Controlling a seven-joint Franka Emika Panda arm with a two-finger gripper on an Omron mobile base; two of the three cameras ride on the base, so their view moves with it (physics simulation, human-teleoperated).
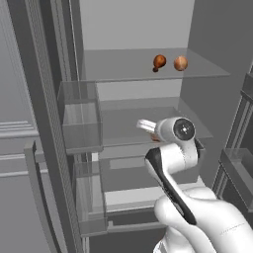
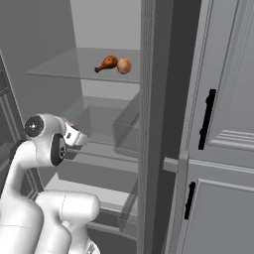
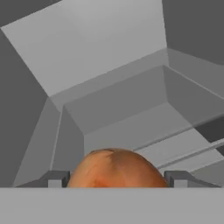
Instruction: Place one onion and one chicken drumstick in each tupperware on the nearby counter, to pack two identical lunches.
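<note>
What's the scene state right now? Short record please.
place: open fridge, arm reaching in at the middle shelves
top shelf: drumstick and onion, side by side
jaws: one on each side of a round orange-brown item, apparently gripping it
item identity: onion or drumstick bulb, cannot tell
door bins: look empty

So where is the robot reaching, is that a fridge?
Probably yes, an open fridge in a kitchen. It has glass shelves, clear door bins, and food on the top shelf: a chicken drumstick beside an onion. Grey cabinet doors stand alongside.
</note>
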